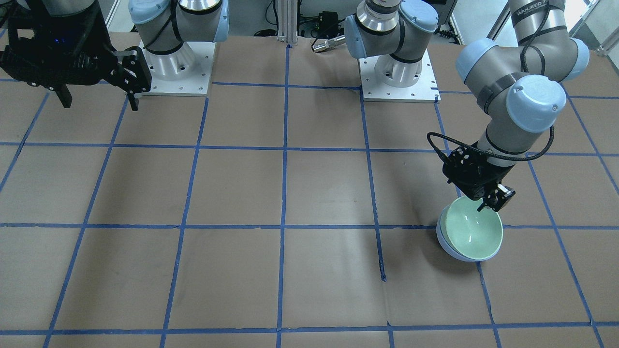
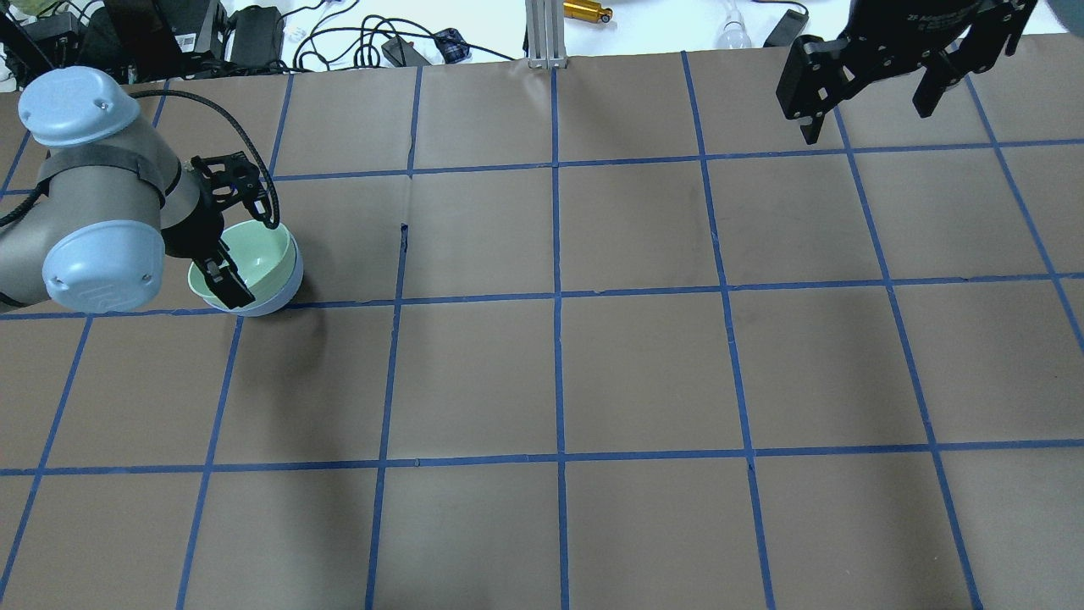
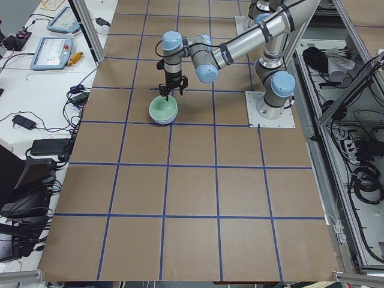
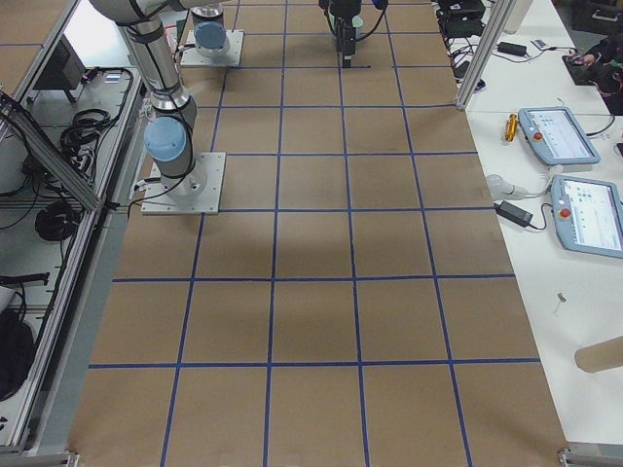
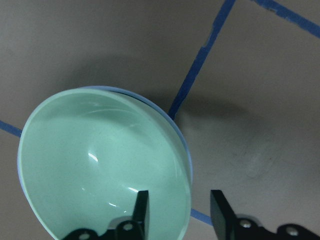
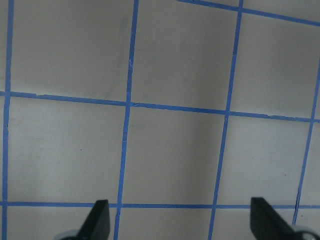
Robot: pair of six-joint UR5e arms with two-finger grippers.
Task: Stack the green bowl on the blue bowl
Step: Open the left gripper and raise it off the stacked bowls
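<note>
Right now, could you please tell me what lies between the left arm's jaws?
Between the left jaws lies the rim of the pale mint-green glossy bowl, one jaw inside it and one outside. The left wrist view shows this.

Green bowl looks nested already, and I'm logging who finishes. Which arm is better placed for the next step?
Left. The left gripper straddles the rim of the green bowl, nested in the blue bowl; the right gripper hangs open, far away.
</note>
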